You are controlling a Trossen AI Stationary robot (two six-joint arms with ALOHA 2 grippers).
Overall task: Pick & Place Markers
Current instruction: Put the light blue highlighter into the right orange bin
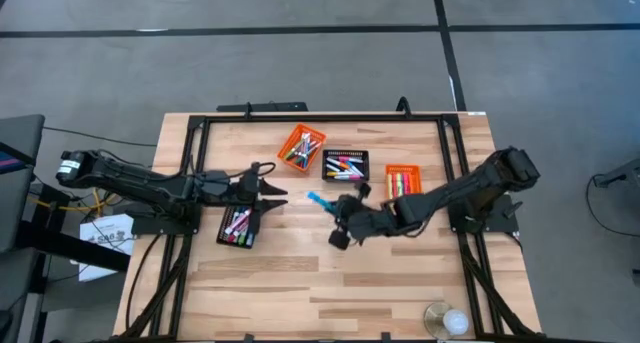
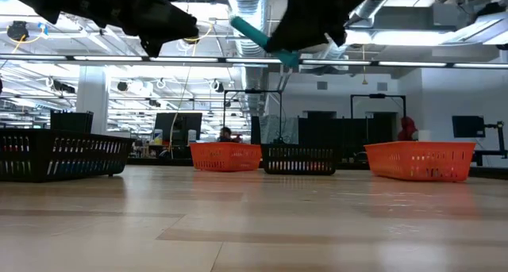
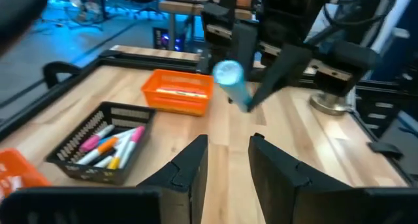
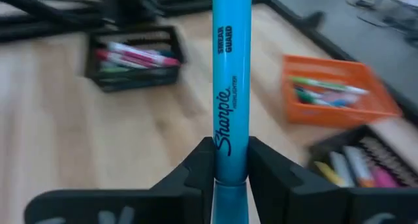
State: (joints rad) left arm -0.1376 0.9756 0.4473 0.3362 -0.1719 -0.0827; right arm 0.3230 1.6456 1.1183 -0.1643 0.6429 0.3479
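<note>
Right hand [image 1: 333, 209] near surface centre, clenched on a blue marker [image 1: 317, 199]. Right wrist view: both fingers [image 4: 202, 160] pinch the marker [image 4: 230, 80] low on its barrel, the rest sticking straight out ahead. Low view: marker [image 2: 255, 36] held high above the surface [image 2: 254, 224], tilted.

Left hand [image 1: 268, 193] at 9 o'clock from the marker, apart from it, fingers [image 3: 189, 168] parted with nothing between them. It hovers beside a black basket [image 1: 238, 226] holding pink and other markers.

Other markers lie in three baskets toward 12 o'clock of the right hand: an orange basket [image 1: 301, 148], tilted, at 11; a black basket [image 1: 346, 166] at 12; an orange basket [image 1: 403, 179] at 2. Left wrist view shows pink, orange and yellow markers [image 3: 112, 144] in a black basket.

A person [image 2: 225, 134] sits in the room beyond.
</note>
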